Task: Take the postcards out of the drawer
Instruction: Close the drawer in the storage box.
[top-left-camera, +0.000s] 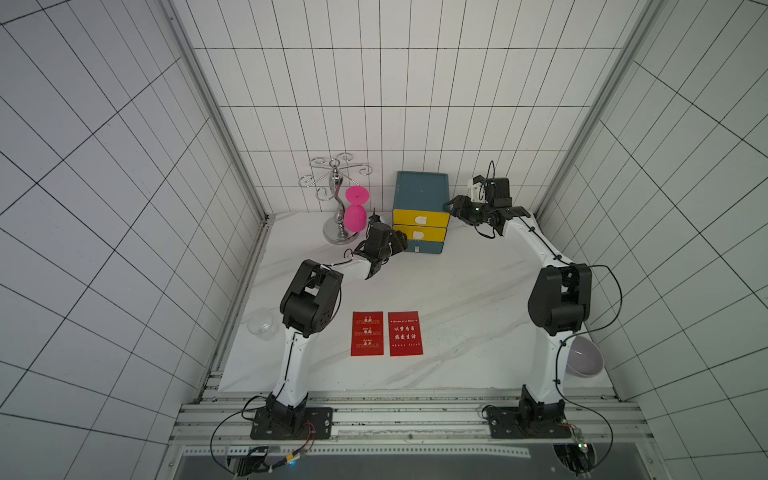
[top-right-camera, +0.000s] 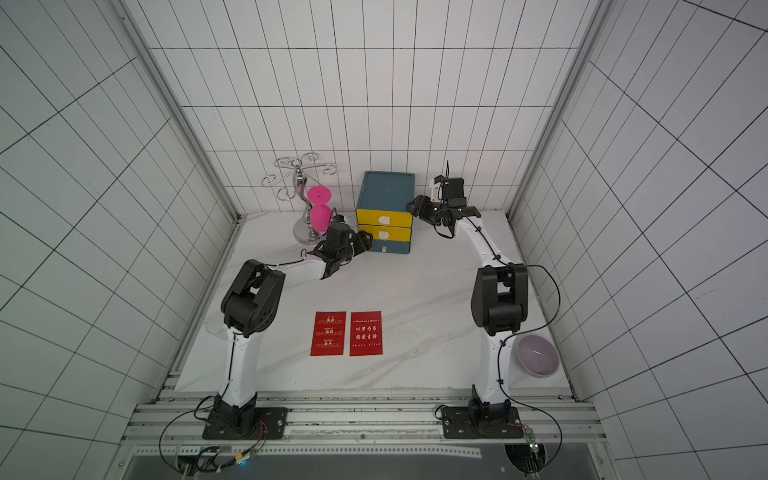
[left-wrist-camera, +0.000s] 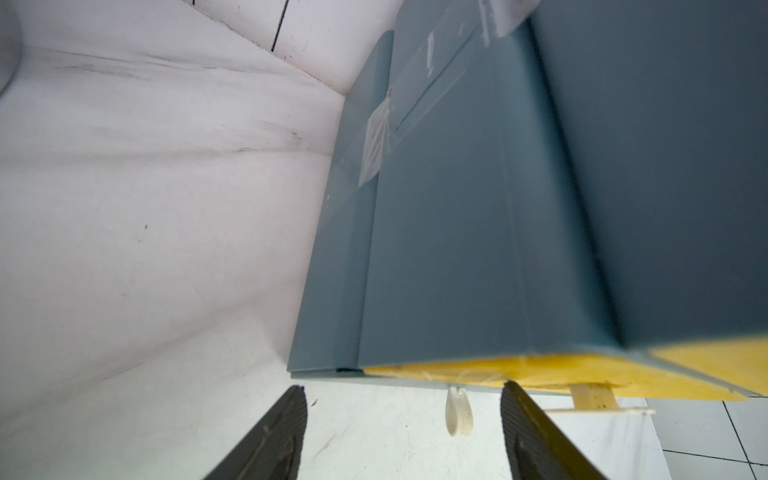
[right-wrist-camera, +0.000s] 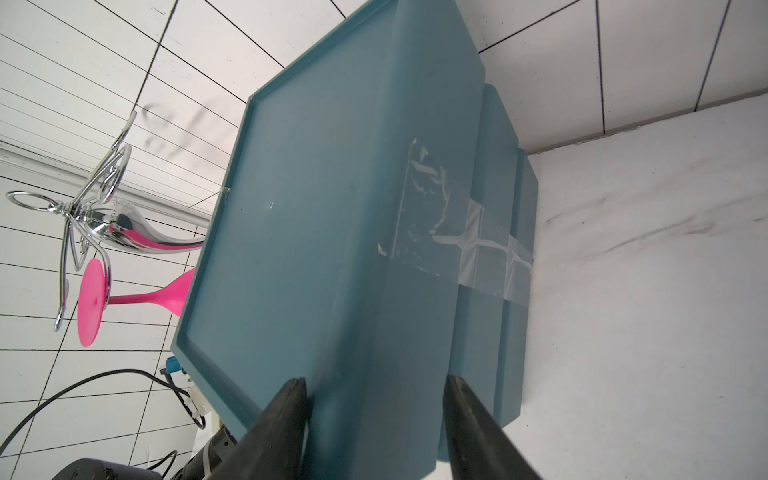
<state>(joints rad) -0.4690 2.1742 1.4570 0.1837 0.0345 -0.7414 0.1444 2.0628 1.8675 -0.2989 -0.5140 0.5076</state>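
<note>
Two red postcards (top-left-camera: 367, 333) (top-left-camera: 405, 333) with white print lie side by side on the marble table (top-left-camera: 465, 291), near its front. The teal drawer cabinet (top-left-camera: 422, 187) with yellow drawer fronts (top-left-camera: 420, 217) stands against the back wall; what its drawers hold is hidden. My left gripper (top-left-camera: 401, 244) (left-wrist-camera: 403, 392) is open at the cabinet's lower left front. A white loop handle (left-wrist-camera: 459, 411) hangs between its fingers, untouched. My right gripper (top-left-camera: 449, 205) (right-wrist-camera: 376, 384) is open around the cabinet's top right front corner, one finger on the top rim.
A chrome glass stand (top-left-camera: 336, 195) with a pink goblet (top-left-camera: 355, 212) hanging upside down on it stands left of the cabinet. A clear glass (top-left-camera: 261, 326) sits at the table's left edge. A lilac bowl (top-left-camera: 584, 357) sits at the right edge.
</note>
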